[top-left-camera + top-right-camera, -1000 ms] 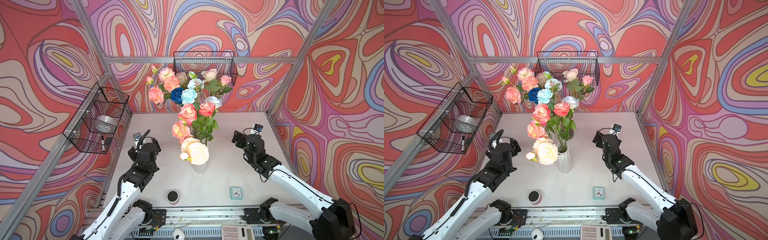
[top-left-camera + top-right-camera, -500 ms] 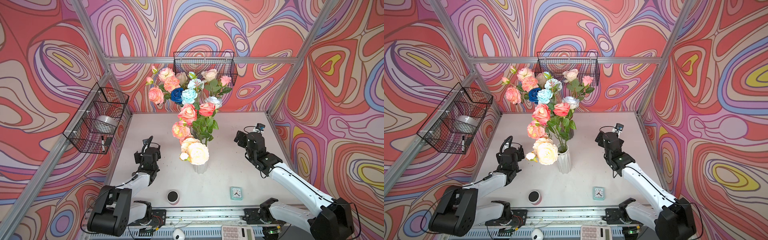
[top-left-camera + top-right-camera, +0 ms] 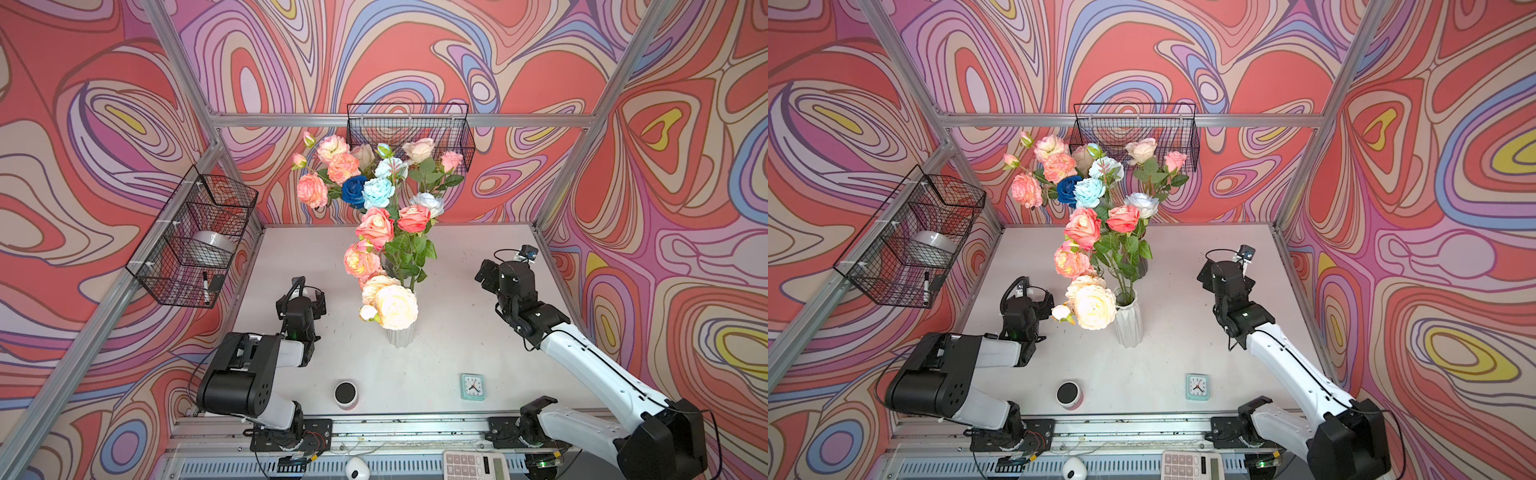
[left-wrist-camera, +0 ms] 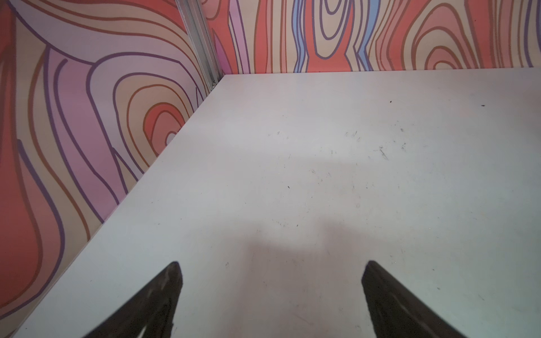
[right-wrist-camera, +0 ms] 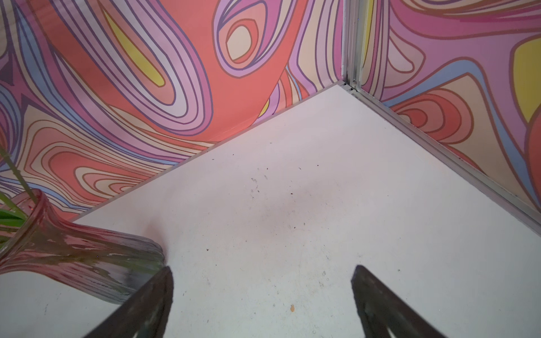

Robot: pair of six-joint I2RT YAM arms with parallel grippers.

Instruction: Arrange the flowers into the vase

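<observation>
In both top views the white vase (image 3: 400, 336) (image 3: 1128, 330) stands upright near the middle of the worktop (image 3: 457, 332). The flowers (image 3: 394, 306) (image 3: 1082, 226) rise from it and from just behind it as one tall, leafy bunch. A large cream head hangs just left of the white vase's mouth, peach and pink heads sit above it, and pale blue, dark blue and cream heads crown the bunch farther behind. A glass vase (image 3: 1142, 266) stands just behind the white vase, and the right wrist view shows its flared mouth (image 5: 73, 257) with green stems in it. Which of the upper heads belongs to which vase cannot be told. The left claw (image 3: 308, 290) (image 3: 1036, 291) sits low over the worktop to the left of the white vase, near the cream head but apart from it. Its fingers are spread wide, and the left wrist view (image 4: 272, 263) shows only bare worktop between them. The right claw (image 3: 485, 276) (image 3: 1204, 276) is to the right of the white vase and somewhat behind it, well apart. It too is spread wide and holds nothing, and its wrist view (image 5: 262, 267) shows bare worktop between the fingers. In front of the white vase a black-topped cylinder (image 3: 346, 392) stands to the left and a small teal clock (image 3: 472, 386) to the right. A wire basket (image 3: 409, 133) hangs on the wall behind the white vase.
</observation>
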